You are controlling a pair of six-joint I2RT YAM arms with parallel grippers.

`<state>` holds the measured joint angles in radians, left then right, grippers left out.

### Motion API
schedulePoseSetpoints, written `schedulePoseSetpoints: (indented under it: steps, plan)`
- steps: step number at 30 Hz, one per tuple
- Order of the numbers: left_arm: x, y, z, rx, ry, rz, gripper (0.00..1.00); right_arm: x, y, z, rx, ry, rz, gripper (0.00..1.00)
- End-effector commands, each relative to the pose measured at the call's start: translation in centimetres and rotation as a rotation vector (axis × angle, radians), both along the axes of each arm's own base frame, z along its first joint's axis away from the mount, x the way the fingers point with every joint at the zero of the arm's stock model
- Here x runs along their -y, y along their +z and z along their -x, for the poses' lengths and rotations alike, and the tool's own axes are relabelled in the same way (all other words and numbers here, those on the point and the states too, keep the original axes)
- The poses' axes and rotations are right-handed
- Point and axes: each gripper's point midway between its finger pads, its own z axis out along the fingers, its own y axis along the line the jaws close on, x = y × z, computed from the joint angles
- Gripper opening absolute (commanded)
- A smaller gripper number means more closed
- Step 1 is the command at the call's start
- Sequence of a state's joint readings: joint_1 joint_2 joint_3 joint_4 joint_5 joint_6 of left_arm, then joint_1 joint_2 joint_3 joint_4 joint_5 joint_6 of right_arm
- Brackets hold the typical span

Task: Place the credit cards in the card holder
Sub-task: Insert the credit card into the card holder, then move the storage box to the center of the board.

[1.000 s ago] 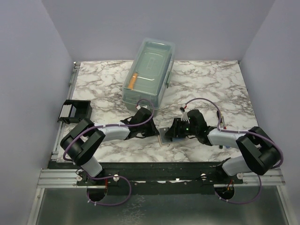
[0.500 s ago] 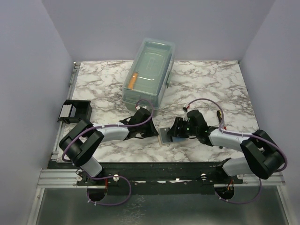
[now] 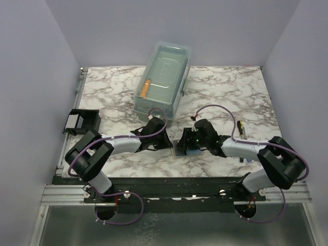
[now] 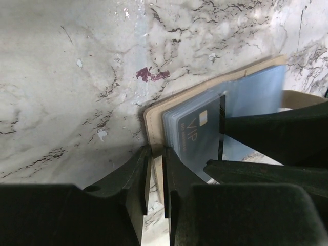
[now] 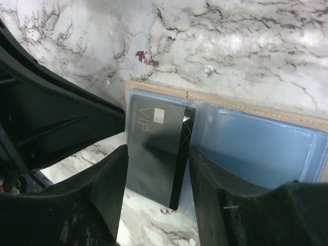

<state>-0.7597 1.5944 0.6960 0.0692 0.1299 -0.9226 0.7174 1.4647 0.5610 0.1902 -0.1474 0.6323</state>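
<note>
A tan pad (image 4: pixel 154 120) with clear sleeves lies on the marble between my arms. My left gripper (image 4: pixel 156 171) is shut on its near edge. The dark grey credit card (image 5: pixel 154 148), marked VIP, sticks partway out of one sleeve. My right gripper (image 5: pixel 159 154) is part open over it, one finger by each long edge. The light blue credit card (image 5: pixel 256 146) sits in the neighbouring sleeve. In the top view both grippers (image 3: pixel 171 145) (image 3: pixel 185 143) meet over the pad (image 3: pixel 179 152). The black card holder (image 3: pixel 82 122) stands far left, away from both arms.
A large clear lidded box (image 3: pixel 164 77) with an orange item (image 3: pixel 146 87) inside stands at the back centre, just beyond the left arm. A small dark pen-like object (image 3: pixel 240 129) lies behind the right arm. Walls close in on both sides.
My right gripper has shifted slightly left over the pad and now straddles the dark grey card. The left gripper has kept its hold on the pad's edge.
</note>
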Motion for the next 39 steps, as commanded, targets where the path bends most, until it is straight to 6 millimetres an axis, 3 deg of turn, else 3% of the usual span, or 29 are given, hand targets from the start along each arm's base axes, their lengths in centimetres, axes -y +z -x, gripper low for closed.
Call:
schedulePoseSetpoints:
  steps: [1, 5, 11, 16, 18, 19, 23, 28, 30, 34, 39]
  plan:
    - [-0.7, -0.3, 0.5, -0.016, -0.005, -0.044, 0.24, 1.6, 0.9, 0.2, -0.002, -0.094, 0.000, 0.55]
    - [-2.3, 1.2, 2.2, -0.028, -0.010, -0.027, 0.40, 3.5, 2.3, -0.3, 0.035, -0.135, 0.013, 0.57]
    - [-7.1, 5.8, 3.7, 0.015, 0.088, -0.033, 0.62, 3.4, 3.8, -0.3, 0.084, -0.063, 0.018, 0.62]
    - [-15.2, 11.3, 0.8, 0.105, 0.281, -0.116, 0.72, 2.0, 4.2, 0.1, 0.080, 0.034, -0.030, 0.62]
    - [-19.7, 13.1, -0.9, 0.163, 0.369, -0.233, 0.76, 1.3, 4.0, 0.5, 0.062, 0.080, -0.050, 0.62]
    - [-21.9, 13.8, -1.7, 0.178, 0.445, -0.294, 0.84, 1.1, 4.0, 0.6, 0.057, 0.099, -0.052, 0.62]
    - [-27.9, 16.7, -5.4, 0.248, 0.528, -0.489, 0.87, 0.8, 4.3, 0.7, 0.065, 0.154, -0.051, 0.62]
    - [-39.2, 16.3, -7.7, 0.137, 0.583, -0.878, 0.90, 0.1, 5.8, 1.1, 0.076, 0.233, -0.104, 0.62]
    - [-42.6, 15.9, -8.5, 0.116, 0.605, -0.913, 0.88, -0.1, 6.1, 1.3, 0.077, 0.259, -0.122, 0.62]
    - [-45.7, 15.9, -10.5, 0.155, 0.609, -0.980, 0.85, -0.2, 6.2, 1.9, 0.085, 0.289, -0.129, 0.62]
    - [-48.3, 12.1, -11.8, 0.033, 0.471, -1.109, 0.84, -0.2, 6.7, 2.5, 0.127, 0.298, -0.107, 0.62]
